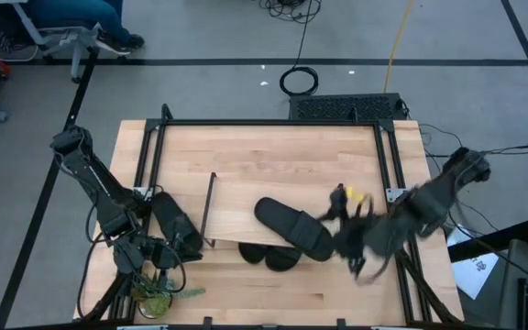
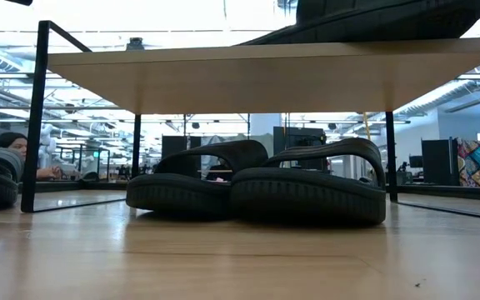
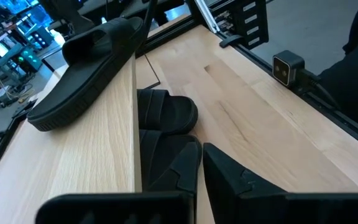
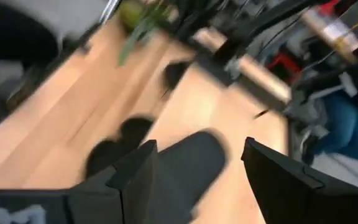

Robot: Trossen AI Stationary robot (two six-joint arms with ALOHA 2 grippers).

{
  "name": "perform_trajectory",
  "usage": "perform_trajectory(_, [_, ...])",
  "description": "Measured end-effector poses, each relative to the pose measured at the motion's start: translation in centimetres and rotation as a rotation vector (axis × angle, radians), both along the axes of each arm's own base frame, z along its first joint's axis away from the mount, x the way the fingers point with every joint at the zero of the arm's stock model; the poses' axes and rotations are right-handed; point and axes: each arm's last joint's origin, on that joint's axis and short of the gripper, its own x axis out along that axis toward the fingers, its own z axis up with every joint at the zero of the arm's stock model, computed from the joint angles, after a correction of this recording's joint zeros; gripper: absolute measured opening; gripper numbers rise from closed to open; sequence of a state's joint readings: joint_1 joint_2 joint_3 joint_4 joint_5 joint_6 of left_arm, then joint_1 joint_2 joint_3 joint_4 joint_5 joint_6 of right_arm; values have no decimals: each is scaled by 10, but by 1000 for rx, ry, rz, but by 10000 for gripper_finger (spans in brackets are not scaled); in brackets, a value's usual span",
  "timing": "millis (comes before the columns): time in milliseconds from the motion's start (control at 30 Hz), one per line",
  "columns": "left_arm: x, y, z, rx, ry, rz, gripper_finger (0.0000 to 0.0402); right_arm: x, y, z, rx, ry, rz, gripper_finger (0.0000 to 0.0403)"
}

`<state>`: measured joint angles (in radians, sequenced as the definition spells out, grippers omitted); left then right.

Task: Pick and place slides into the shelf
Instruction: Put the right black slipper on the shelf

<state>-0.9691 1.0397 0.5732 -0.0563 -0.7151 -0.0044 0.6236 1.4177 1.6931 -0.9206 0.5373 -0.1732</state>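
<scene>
Slides first: one black slide (image 1: pixel 293 229) is lying on the light wood top of the shelf (image 1: pixel 246 174), angled a bit, toward the right half of the plank. Two more slides (image 2: pixel 248 187) sit side by side under that plank on the lower level; in the low view they're touching each other, straps up, and from above you only see their ends poking out past the plank's near edge (image 1: pixel 275 258). The fourth slide (image 1: pixel 177 225) is off the shelf's left end, just outside the thin black wire legs, right next to the left arm.

The right gripper (image 1: pixel 360 240) hovers just beside the slide on top, at its right end, and its fingers (image 4: pixel 278 180) are partly open with nothing between them. The shot from its wrist is smeared, but you can make out the slide below, between the two fingers and clear of both.

The left gripper (image 1: pixel 154 252) is parked near the front left corner of the table, close to that fourth slide, jaws closed and not holding anything. Its wrist camera looks along the shelf edge, with the top slide (image 3: pixel 86 68) up on the plank and the pair tucked underneath (image 3: pixel 166 112).
</scene>
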Motion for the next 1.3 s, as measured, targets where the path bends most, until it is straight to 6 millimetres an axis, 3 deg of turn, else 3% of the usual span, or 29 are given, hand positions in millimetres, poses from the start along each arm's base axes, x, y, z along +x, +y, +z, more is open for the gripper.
perform_trajectory(100, [0, 0, 0, -1, 0, 1, 26, -2, -26, 21, 14, -107, -21, 218])
perform_trajectory(233, [0, 0, 0, -1, 1, 1, 26, 4, -60, 32, 34, -151, -35, 209])
perform_trajectory(400, [-1, 1, -2, 19, 17, 2, 26, 20, -103, 25, 209, -40, 31, 204])
perform_trajectory(533, [-2, 3, -5, 35, 39, 8, 26, 28, -121, 12, 396, 106, 165, 203])
perform_trajectory(767, [-2, 3, -6, 66, 47, 2, 26, 45, -123, -7, 479, 230, 248, 203])
perform_trajectory(1100, [-3, 4, -8, 90, 55, -4, 26, 87, -110, -58, 471, 449, 238, 203])
perform_trajectory(1300, [-3, 4, -8, 65, 65, 10, 26, 96, -107, -61, 464, 463, 243, 203])
